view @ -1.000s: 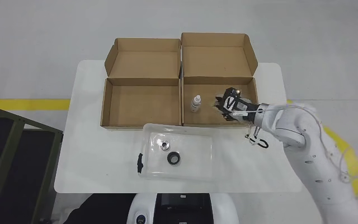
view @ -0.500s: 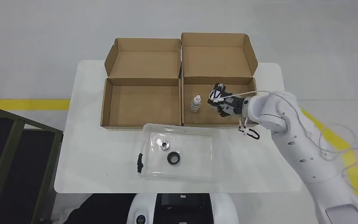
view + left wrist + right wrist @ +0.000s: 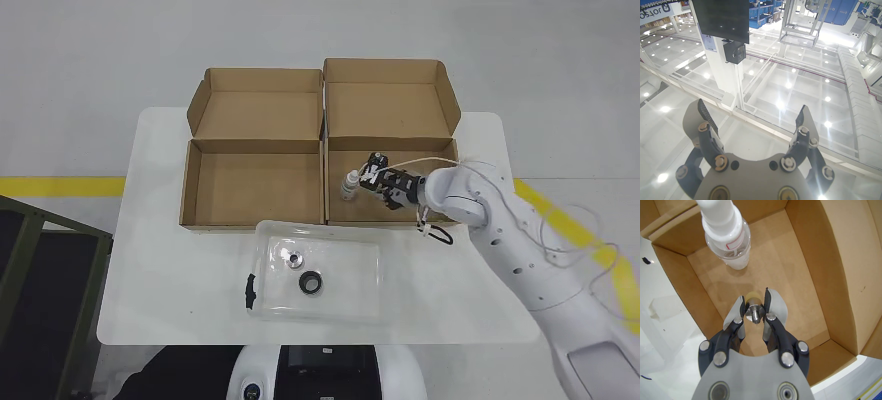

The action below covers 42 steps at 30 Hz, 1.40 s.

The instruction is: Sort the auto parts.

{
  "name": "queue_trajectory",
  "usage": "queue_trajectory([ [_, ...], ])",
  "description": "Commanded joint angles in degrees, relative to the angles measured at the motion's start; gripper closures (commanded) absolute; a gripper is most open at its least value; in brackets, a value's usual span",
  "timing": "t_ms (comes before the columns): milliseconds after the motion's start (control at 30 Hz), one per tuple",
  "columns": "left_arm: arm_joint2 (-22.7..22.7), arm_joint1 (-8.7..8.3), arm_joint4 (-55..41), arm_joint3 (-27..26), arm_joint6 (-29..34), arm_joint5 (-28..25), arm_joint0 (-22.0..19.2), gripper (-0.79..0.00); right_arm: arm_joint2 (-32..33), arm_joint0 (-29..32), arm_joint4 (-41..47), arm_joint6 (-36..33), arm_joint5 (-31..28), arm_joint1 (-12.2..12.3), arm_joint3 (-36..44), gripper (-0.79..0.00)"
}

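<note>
- R cardboard box (image 3: 350,160) (image 3: 838,266), upper centre-right of top view, lid flap open: holds 1 clear bottle w/ white cap (image 3: 349,184) (image 3: 727,237), upright, near box's left wall.
- Right gripper (image 3: 372,172) (image 3: 754,294) is above same box, just beside bottle, not touching it. Fingers nearly closed, clamped on small metal part w/ threaded stud (image 3: 753,312); thread end points back at wrist cam. Part does not touch box floor.
- L cardboard box (image 3: 255,188), touching R box side by side, lid flap open too.
- Clear plastic tray (image 3: 350,290), centre of top view, just below both boxes: holds 1 silver ring part (image 3: 292,259) and 1 black ring part (image 3: 311,285), close together in tray's left half, apart from each other.
- Black tab (image 3: 250,292) sits at tray's left edge.
- All containers stand on white table (image 3: 180,290).
- Right arm crosses R box's right and front walls, covering approx. half its floor.
- Left gripper (image 3: 752,106): fingers spread wide, nothing between them, aimed up at ceiling lights.
- Count: 2 boxes, 1 tray, 1 bottle, 3 small parts (1 gripped, 2 in tray).
</note>
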<state>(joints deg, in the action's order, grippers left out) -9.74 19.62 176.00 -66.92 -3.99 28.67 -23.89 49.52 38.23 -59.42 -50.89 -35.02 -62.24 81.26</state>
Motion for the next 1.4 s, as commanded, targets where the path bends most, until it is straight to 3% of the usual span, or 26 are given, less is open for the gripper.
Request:
queue_trajectory([
  [0,0.00,0.00,0.00,0.00,0.00,0.00,0.00,-0.785,-0.88,-0.65,-0.14,-0.24,0.19,-0.34,-0.85,0.000],
  [367,0.00,0.00,0.00,0.00,0.00,0.00,0.00,-0.785,-3.92,-3.15,-0.43,-0.78,1.11,-1.87,-4.99,0.000],
  [533,0.00,0.00,0.00,0.00,0.00,0.00,0.00,-0.785,-4.58,-3.74,-0.51,-0.67,1.19,-2.32,-6.07,-0.215],
  [867,0.00,0.00,0.00,0.00,0.00,0.00,0.00,-0.785,-4.59,-4.05,-0.64,-0.40,1.02,-2.70,-6.55,-0.280],
  [1100,0.00,0.00,0.00,0.00,0.00,0.00,0.00,-0.785,-1.43,-2.10,-1.15,-1.13,0.85,-1.60,-1.74,-0.296],
  [1367,0.00,0.00,0.00,0.00,0.00,0.00,0.00,-0.785,6.82,4.47,0.26,-2.39,-0.83,1.18,10.28,-0.292],
])
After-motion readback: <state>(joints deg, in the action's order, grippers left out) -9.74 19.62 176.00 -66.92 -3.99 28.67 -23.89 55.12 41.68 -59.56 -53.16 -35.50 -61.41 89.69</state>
